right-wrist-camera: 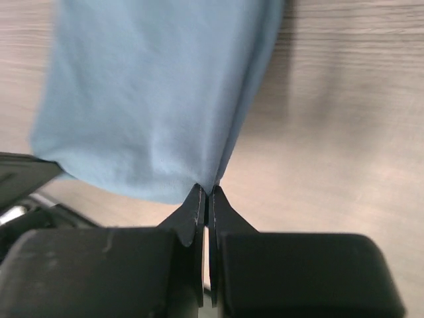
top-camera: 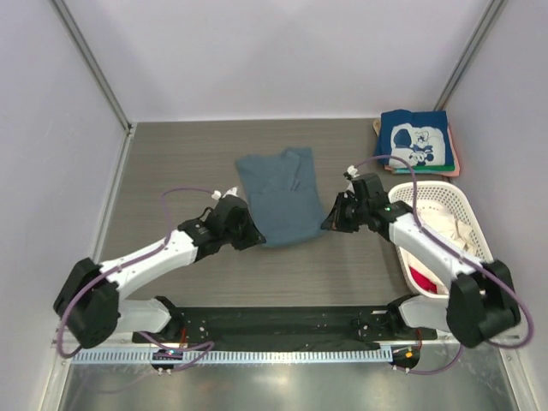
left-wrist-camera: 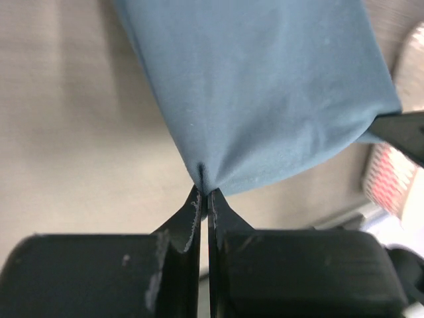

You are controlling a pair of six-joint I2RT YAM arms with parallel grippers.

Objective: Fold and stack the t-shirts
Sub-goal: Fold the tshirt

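Overhead view of a grey wood-grain tabletop (top-camera: pixel 171 171), with a slate-blue shirt (top-camera: pixel 278 199) lying near the middle, partly folded, its neck end toward the far wall.

Left arm stretched low and diagonally from the near-left corner, wrist tipped down at the shirt's near-left corner. Left pincer (top-camera: pixel 254 233) shut tight on that corner, fingertips pressed together with a pinch of cloth between them.

Right arm bent at the elbow beside a white lattice basket (top-camera: pixel 428 190), forearm angled inward and down toward the shirt's near-right corner. Right pincer (top-camera: pixel 328 221) likewise clamped on the cloth there, no gap between the tips.

From each wrist camera: blue hem spreading away from the closed tips toward the opposite pincer.

Inside the basket: cream cloth (top-camera: pixel 445 235) and red cloth (top-camera: pixel 424 278).

Beyond the basket, at the far-right corner: a pile of folded shirts (top-camera: pixel 417 141), navy with white cartoon print on top.
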